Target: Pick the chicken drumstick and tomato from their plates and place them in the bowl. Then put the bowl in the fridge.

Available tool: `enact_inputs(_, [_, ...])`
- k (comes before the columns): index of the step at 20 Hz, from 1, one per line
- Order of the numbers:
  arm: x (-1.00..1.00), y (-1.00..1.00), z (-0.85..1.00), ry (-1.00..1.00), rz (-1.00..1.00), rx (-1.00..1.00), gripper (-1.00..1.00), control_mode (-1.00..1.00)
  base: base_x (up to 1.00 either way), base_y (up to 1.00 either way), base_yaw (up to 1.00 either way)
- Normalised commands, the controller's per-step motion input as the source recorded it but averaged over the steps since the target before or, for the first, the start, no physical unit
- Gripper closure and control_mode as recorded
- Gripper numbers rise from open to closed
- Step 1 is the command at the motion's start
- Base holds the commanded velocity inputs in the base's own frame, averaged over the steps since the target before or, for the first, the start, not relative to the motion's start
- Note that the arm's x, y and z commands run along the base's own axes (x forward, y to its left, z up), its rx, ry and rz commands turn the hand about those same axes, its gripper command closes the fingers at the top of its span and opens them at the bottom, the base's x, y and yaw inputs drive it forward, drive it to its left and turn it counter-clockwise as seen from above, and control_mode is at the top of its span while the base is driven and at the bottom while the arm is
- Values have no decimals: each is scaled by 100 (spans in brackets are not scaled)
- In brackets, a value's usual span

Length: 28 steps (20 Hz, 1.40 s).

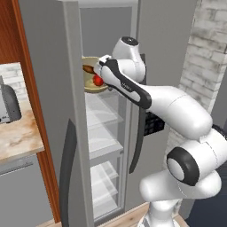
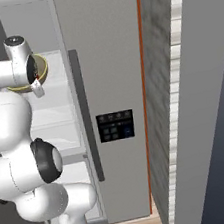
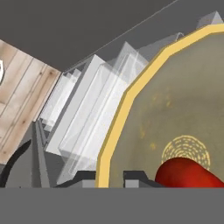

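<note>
**At the open fridge, a loaded bowl hangs just short of its shelf**

Inside the doorway of the fridge [image 1: 111, 26], the robot's pincer [image 1: 103, 63] holds the bowl [image 1: 91, 86] at the height of the upper shelves, its two fingertips [image 3: 135, 177] closed either side of the yellow rim, one inside the wall and one outside. The bowl rides roughly level, carrying the tomato [image 1: 97, 80] and the chicken drumstick [image 1: 88, 69], whose long axis points out over the rim toward the fridge's open left door [image 1: 53, 111]. From the right base camera the bowl [image 2: 41, 68] sits behind the wrist, over the pale interior of the cabinet.

What the coming move appears to turn on is the bowl's place against the glass shelves [image 3: 92, 118]: seen along the hand, the clear shelves step away beneath and beside the rim, deeper into the fridge than the bowl's near wall. The bowl lies on the fridge side of the pincer, so the carry inward likely leads with the bowl itself. Whether its base already touches a shelf cannot be told. The judgement is that both foods are loaded and only the setting-down and release remain.
</note>
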Motion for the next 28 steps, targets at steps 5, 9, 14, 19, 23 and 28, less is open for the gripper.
enact_inputs(5, [41, 22, 0, 8, 0, -3, 100, -100, 0, 0, 0])
enact_inputs(9, [37, 14, 0, 6, 0, -1, 100, -100, 0, 0, 0])
enact_inputs(14, [23, 3, -7, 2, 0, -1, 100, -100, 0, 0, 0])
enact_inputs(19, [22, 2, -15, 0, 0, -3, 100, -100, 0, 0, 0])
enact_inputs(23, [21, 7, -19, 1, 0, -3, 100, -100, 0, 0, 0])
enact_inputs(28, [27, 12, -19, 5, 0, -1, 100, -100, 0, 0, 0])
